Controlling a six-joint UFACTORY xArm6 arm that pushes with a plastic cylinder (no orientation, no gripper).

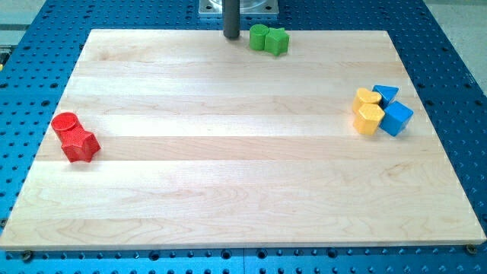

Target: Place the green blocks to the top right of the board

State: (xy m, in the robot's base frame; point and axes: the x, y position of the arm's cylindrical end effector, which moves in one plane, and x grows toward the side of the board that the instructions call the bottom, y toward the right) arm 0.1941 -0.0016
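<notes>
My tip (pixel 230 36) stands, jawless, just left of the green cylinder (pixel 259 36) and green star block (pixel 277 41), touching at the board's (pixel 228 190) far-edge middle; the far-right corner remains unreached.

I've got just the one camera: it looks down at a slant from the near edge, facing the far edge, taking in the whole wooden board (pixel 228 160) and the blue perforated table (pixel 449 68) around it.
</notes>
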